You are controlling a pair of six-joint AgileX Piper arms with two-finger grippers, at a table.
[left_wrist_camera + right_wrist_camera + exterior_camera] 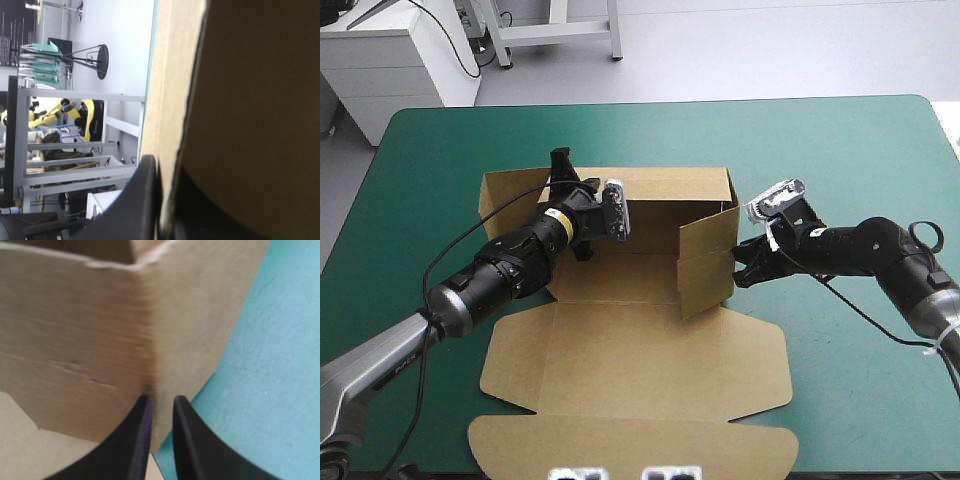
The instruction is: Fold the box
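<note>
Brown board, half raised: from above, we see the box in the middle of the teal-green table. Its back wall and right side wall are standing, and its lid lies flat toward the near edge. The left gripper sits at the back wall's top edge, toward its left end. The right gripper meets the outside of the side wall, which stands straight ahead of its tips.

Left wrist camera: one black finger lies against the pale cut edge of the board, and on the sheet's other side is a dark shape we take for its partner. We read this grip as clamped on the wall, with the sheet between the fingers.

Right wrist camera: the fingers stand a narrow slit apart, and the wall's upright fold runs into that slit. Bare cover shows just beside them. We judge them open around the fold, not pinched on it, though the contact itself is hard to see.

We expect the board to be light and stiff across each panel, yet ready to hinge along its creases. It looks smooth enough to slide on the cover if pushed rather than held, and its thin edges would crush under a hard squeeze. In our judgement the best hold is a wall's top edge close to a crease, with the sheet deep between the fingers and the other gripper steadying.
</note>
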